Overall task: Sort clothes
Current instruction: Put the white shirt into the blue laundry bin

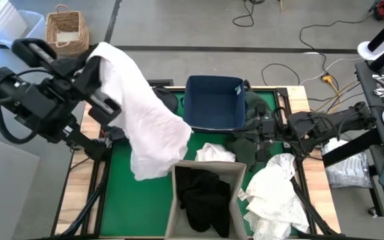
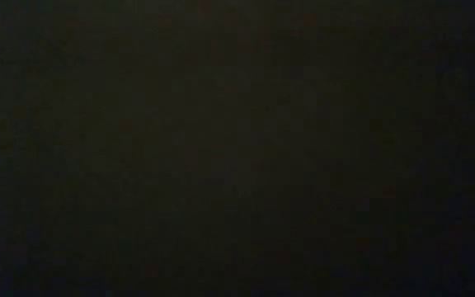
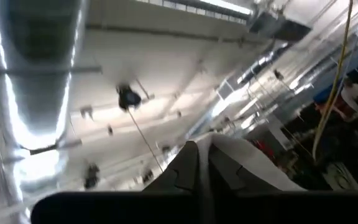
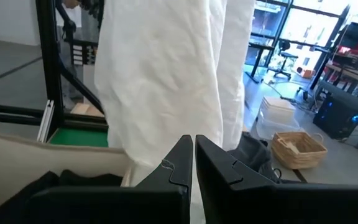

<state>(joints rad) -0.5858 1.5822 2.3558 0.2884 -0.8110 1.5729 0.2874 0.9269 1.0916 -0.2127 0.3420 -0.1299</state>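
My left gripper (image 1: 100, 61) is raised high over the table's left side, shut on a large white garment (image 1: 145, 127). The garment also hangs in the right wrist view (image 4: 166, 68). My right gripper (image 1: 249, 135) is shut and empty, well above the table at the right, over a dark green garment (image 1: 257, 107) lying beside the navy bin (image 1: 212, 100). The beige bin (image 1: 179, 207) at the near edge holds black clothes (image 1: 202, 197). Two more white garments lie on the mat, one (image 1: 215, 152) behind the beige bin and one (image 1: 275, 193) to its right. The low view is dark. My left gripper holds the white garment by its upper end (image 3: 244, 163), which shows right beside the shut fingers (image 3: 188, 163); the cloth itself covers the place of contact from above. The fingers tilt upward. The garment hangs slack below them, its lower end (image 1: 149, 170) close to the green mat.
A green mat (image 1: 122, 200) covers the table. Another dark garment (image 1: 167, 100) lies left of the navy bin. A wicker basket (image 1: 67, 30) and a white bin (image 1: 9, 23) stand on the floor beyond the far left. Cables lie on the floor behind.
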